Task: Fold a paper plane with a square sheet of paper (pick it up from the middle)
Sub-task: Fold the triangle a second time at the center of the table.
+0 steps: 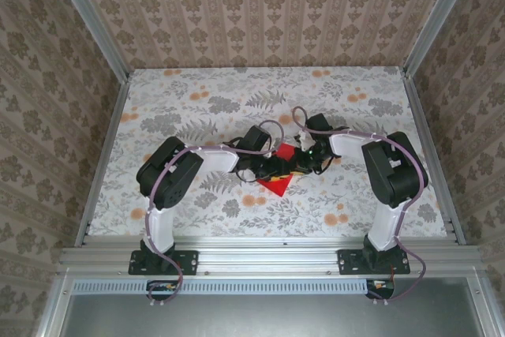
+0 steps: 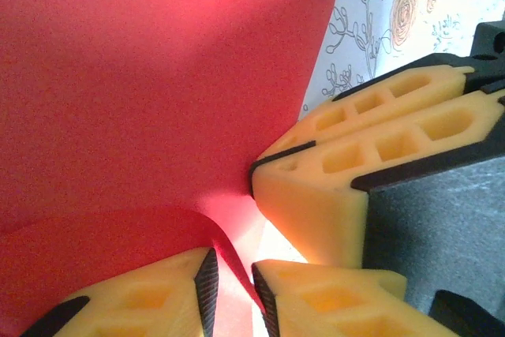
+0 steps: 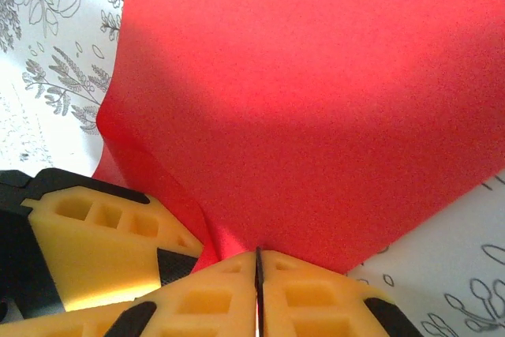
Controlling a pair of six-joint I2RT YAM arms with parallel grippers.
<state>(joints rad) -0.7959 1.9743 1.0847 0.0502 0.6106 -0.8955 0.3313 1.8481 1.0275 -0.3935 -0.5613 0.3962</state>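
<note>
The square sheet of paper (image 1: 278, 185) is bright red and lies mid-table between both grippers, one part lifted and curled. My right gripper (image 3: 258, 255) is shut, pinching the sheet's (image 3: 316, 100) edge at its tips. My left gripper (image 2: 233, 266) has its jaws apart, and a curled red fold of the sheet (image 2: 142, 92) runs through the gap between them. The right gripper's yellow fingers (image 2: 355, 155) stand close against the left ones, tip to tip. From above, the left gripper (image 1: 267, 168) and right gripper (image 1: 300, 165) meet over the paper. No paper plane is in view.
The table (image 1: 197, 100) has a floral cloth with small orange flower prints (image 1: 252, 200). Metal frame rails (image 1: 102, 155) run along both sides and the near edge. Patterned walls close in the back and sides. Both arm bases (image 1: 162, 260) sit at the near rail.
</note>
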